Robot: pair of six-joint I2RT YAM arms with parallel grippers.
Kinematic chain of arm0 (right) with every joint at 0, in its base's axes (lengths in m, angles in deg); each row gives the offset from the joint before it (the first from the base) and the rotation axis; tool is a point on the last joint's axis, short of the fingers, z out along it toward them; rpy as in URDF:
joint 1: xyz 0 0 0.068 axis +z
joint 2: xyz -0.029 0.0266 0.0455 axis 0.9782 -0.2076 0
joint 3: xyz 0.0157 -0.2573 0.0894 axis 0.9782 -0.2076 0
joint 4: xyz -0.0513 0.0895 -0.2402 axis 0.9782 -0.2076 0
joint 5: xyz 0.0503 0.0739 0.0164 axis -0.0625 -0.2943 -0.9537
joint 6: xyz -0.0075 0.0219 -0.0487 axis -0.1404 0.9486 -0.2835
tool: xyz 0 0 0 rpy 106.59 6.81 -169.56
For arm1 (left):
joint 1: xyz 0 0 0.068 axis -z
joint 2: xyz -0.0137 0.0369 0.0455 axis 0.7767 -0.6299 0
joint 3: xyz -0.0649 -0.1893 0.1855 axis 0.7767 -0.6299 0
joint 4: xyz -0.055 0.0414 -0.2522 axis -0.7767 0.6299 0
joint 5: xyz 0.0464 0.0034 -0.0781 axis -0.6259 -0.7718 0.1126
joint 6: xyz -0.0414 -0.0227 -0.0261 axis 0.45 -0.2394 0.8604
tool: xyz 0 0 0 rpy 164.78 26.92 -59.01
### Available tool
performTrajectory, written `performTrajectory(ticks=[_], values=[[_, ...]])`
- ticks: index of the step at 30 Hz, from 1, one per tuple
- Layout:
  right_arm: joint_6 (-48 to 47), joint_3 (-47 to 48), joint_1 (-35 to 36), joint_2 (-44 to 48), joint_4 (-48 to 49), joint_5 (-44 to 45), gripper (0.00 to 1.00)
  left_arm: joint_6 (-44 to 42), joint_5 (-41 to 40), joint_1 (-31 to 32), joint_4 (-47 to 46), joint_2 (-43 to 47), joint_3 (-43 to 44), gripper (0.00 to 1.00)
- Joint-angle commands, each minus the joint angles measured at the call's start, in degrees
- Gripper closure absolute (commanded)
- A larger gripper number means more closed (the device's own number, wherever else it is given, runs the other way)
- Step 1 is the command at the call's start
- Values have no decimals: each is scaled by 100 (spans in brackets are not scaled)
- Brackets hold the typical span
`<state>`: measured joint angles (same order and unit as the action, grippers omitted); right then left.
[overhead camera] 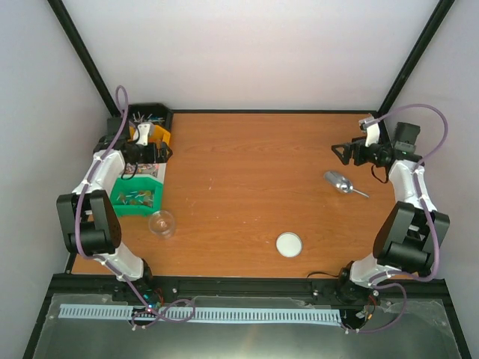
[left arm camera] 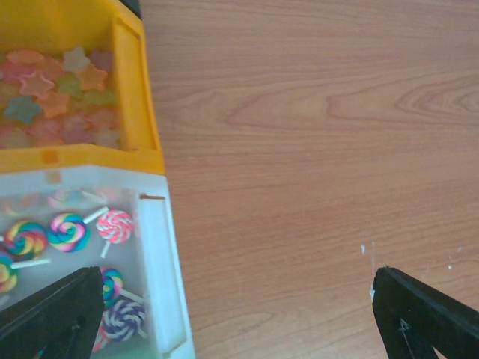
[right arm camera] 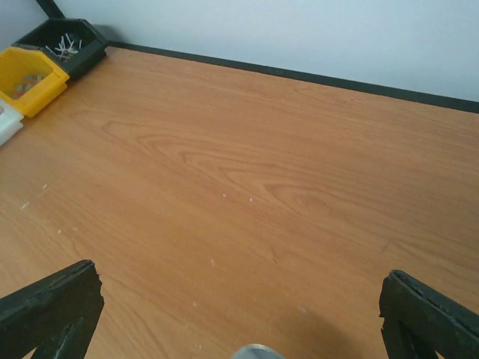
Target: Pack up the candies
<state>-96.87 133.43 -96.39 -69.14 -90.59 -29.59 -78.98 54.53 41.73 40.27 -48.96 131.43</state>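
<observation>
left gripper [left arm camera: 239, 320]: jaws wide apart, empty, over the rims of the yellow bin [left arm camera: 139, 97] and white bin [left arm camera: 162, 258]. right gripper [right arm camera: 239, 308]: jaws wide apart, empty, above the table [right arm camera: 247, 172]. candies [overhead camera: 137, 198] lie in the green bin [overhead camera: 139, 212].

**Twin white-and-black arms draped in lilac cable**

From where I stand the two look like a matched pair. The left arm [overhead camera: 101, 176] and the right arm [overhead camera: 408, 187] have glossy white shells along their links and chunky black housings at the joints. A pale purple cable [overhead camera: 118, 105] loops along each. Thin coloured wires bunch at the left base [overhead camera: 146, 293]. The left pincer [overhead camera: 150, 153] and right pincer [overhead camera: 343, 153] are matt black, with blunt, wedge-shaped fingers [left arm camera: 52, 314].
</observation>
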Motion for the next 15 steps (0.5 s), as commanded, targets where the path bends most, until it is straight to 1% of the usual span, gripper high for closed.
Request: performTrajectory(ticks=[1,4,6,11,13,15], values=[[-1295,-131,-495,408,-954,-482,0,48,24,202,-404,425,-182,0],[-2279,-62,-966,477,-1713,-702,0,-124,333,305,-164,463,-150,0],[-3035,65,-1268,412,-2266,-685,0,-250,647,352,-111,507,-157,0],[-4999,543,-1940,-153,-3842,-449,0,-552,1341,459,8,551,-128,0],[-5607,658,-2132,-402,-4196,-333,0,-691,1545,491,92,547,-83,0],[-6036,697,-2254,-647,-4329,-129,0,-786,1722,512,156,546,-49,0]])
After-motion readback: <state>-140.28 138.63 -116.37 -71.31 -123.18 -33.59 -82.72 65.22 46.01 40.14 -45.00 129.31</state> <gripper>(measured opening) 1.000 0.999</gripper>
